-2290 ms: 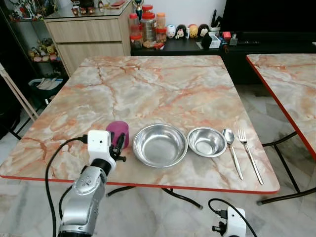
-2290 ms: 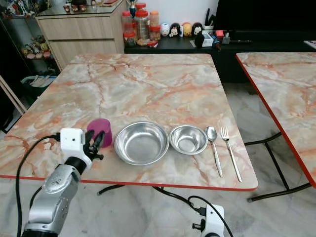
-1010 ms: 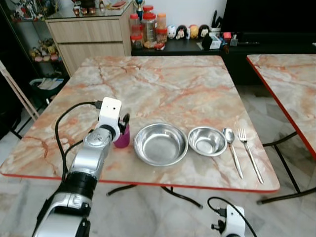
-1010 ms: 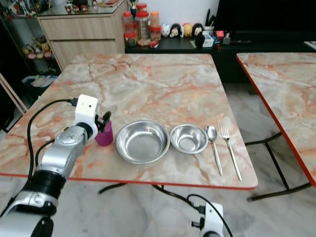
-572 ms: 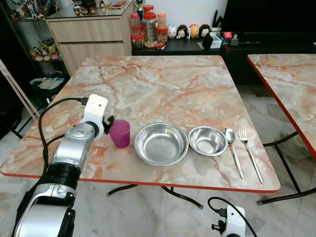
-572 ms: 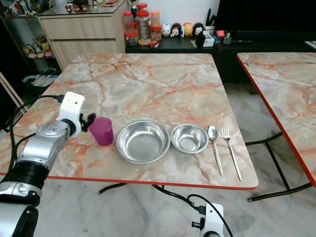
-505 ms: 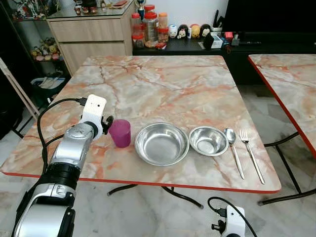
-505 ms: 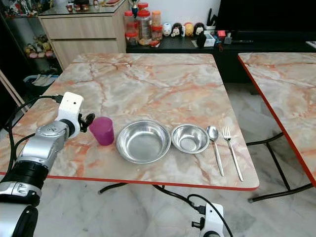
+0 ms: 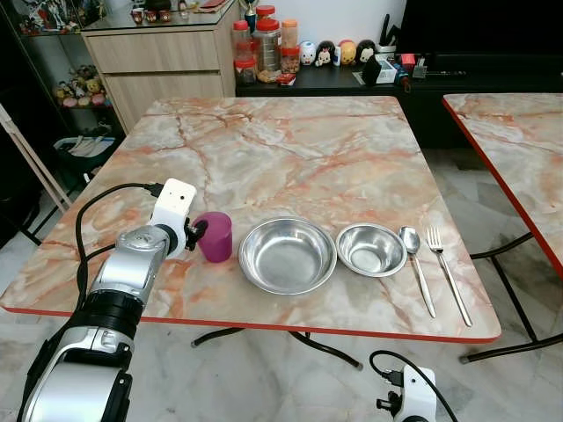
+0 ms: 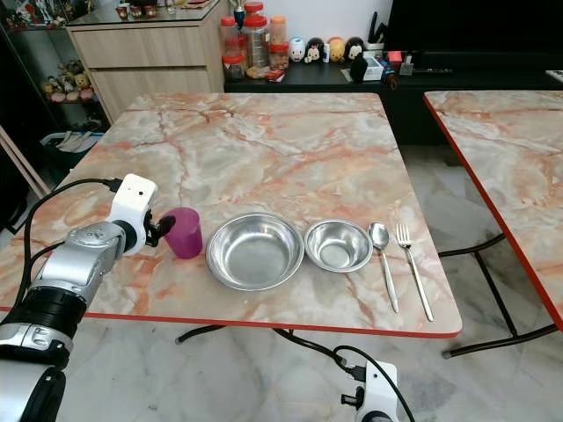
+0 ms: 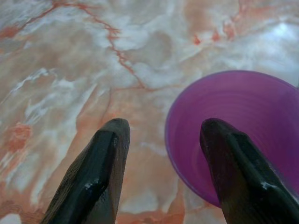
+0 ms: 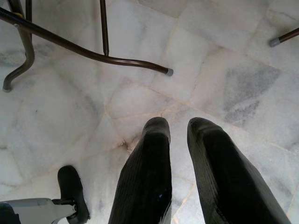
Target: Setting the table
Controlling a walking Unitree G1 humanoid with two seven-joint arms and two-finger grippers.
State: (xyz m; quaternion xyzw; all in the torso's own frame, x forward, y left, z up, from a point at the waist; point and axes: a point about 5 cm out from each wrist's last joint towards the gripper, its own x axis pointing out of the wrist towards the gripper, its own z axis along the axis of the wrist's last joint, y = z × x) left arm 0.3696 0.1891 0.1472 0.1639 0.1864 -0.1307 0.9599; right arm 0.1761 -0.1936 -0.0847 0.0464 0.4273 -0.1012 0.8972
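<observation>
**Left gripper lines up on the purple cup**

Here's the left gripper (image 9: 195,231) low over the marble bench (image 9: 290,149), its fingers (image 11: 96,172) spread wide with nothing between them, one finger in front of the cup's rim and the other off over bare marble. The purple cup (image 9: 215,236) stands upright near the front edge, just beside the big steel bowl (image 9: 287,256); then come the small bowl (image 9: 370,250), the spoon (image 9: 415,264) and the fork (image 9: 447,271) in a tidy row.

The cup looks like thin plastic, so probably light, a bit springy and smooth-walled: easy to lift, easy to knock over or skid along this polished top. The sensible hold is across the wall below the rim, one finger each side, squeezed gently so it doesn't buckle or pop out. A nudge now could push it into the bowl.

The right gripper (image 12: 180,172) hangs idle over the tiled floor (image 12: 224,65), fingers nearly together and holding nothing
</observation>
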